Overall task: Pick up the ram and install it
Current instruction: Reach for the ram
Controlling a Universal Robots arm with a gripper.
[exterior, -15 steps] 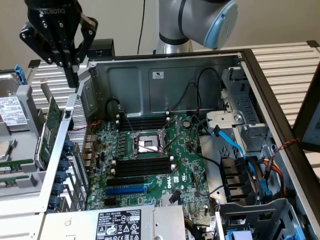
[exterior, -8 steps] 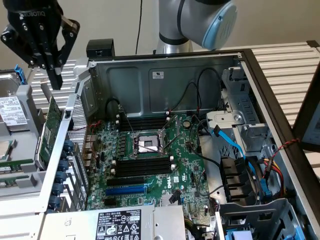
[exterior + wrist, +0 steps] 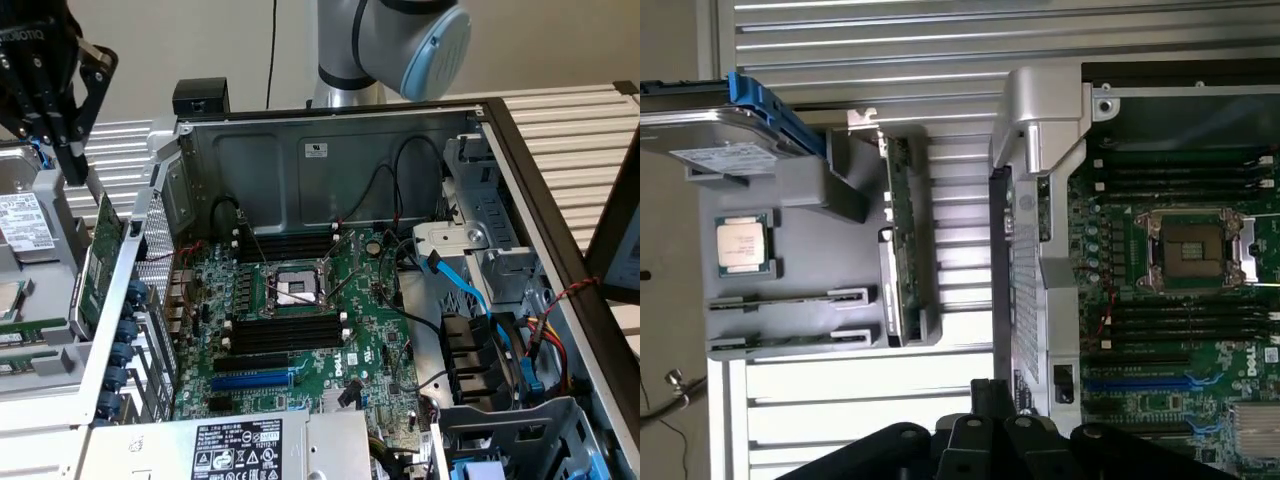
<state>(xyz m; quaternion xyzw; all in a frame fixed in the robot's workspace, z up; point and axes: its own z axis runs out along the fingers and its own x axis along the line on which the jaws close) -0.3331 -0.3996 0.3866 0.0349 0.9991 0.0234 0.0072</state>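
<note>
Two ram sticks stand on edge in a grey holder tray (image 3: 790, 200), one (image 3: 790, 297) beside the other (image 3: 790, 341). In the exterior view they are thin green strips (image 3: 32, 328) at the far left. My gripper (image 3: 72, 165) hangs high over that tray at the exterior view's upper left. Its fingers are shut with nothing between them, and they also appear in the wrist view (image 3: 992, 392). The motherboard (image 3: 300, 320) lies in the open computer case, with long black slots (image 3: 285, 330) beside the CPU socket (image 3: 297, 290).
The tray also holds a hard drive (image 3: 720, 140), a loose CPU (image 3: 742, 245) and a green expansion card with a metal bracket (image 3: 902, 230). The case's metal side wall (image 3: 130, 300) rises between tray and motherboard. Cables and a blue data lead (image 3: 470, 290) cross the case's right side.
</note>
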